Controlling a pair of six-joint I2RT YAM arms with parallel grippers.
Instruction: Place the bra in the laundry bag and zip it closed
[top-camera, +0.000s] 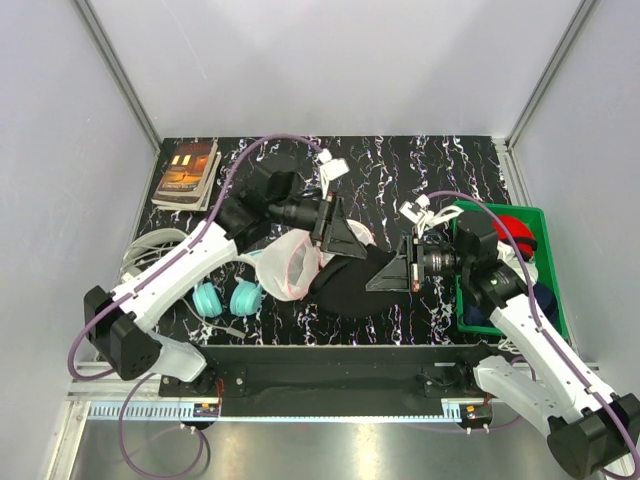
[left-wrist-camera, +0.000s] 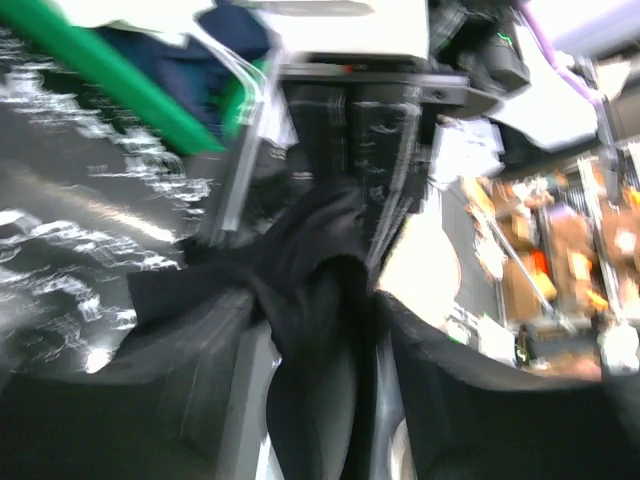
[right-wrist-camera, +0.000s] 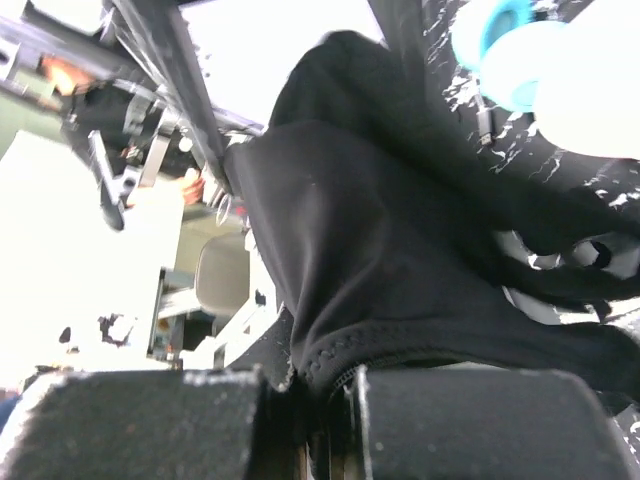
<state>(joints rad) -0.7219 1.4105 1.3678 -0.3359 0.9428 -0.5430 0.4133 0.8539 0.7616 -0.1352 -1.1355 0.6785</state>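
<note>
The black bra (top-camera: 345, 283) is held up above the marbled table between my two grippers, just right of the laundry bag (top-camera: 283, 262), a white mesh case with pink trim that lies open. My right gripper (top-camera: 375, 280) is shut on the bra's right edge. In the right wrist view the stitched hem of the bra (right-wrist-camera: 400, 260) is pinched between the pads of the right gripper (right-wrist-camera: 315, 400). My left gripper (top-camera: 355, 242) hovers at the bra's upper left. In the blurred left wrist view its jaws (left-wrist-camera: 320, 380) stand apart, with a fold of the bra (left-wrist-camera: 310, 290) hanging between them.
Teal headphones (top-camera: 225, 298) lie to the left of the laundry bag. A green bin (top-camera: 548, 290) of red, white and blue clothes stands at the right, under the right arm. Books (top-camera: 187, 172) sit at the back left, and a coiled white cable (top-camera: 150, 248) at the left edge.
</note>
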